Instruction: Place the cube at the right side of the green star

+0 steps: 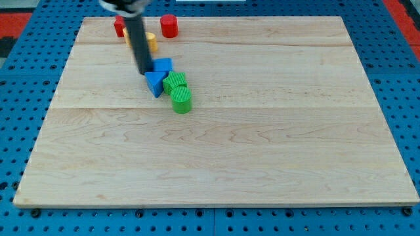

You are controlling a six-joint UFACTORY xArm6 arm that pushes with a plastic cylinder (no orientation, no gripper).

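Note:
A blue cube (164, 65) lies in the upper left part of the wooden board (262, 131). A blue triangle (155, 84) lies just below it and touches it. The green star (175, 81) sits right of the triangle and just below the cube, touching both. A green cylinder (182, 101) sits against the star's lower side. My tip (144, 71) is just left of the cube and just above the triangle, close against them. The dark rod slants up to the view's top.
A red cylinder (169, 26) stands near the top edge. Another red block (119, 27) and a yellow block (151, 41) lie top left, partly hidden behind the rod. Blue pegboard (20, 98) surrounds the board.

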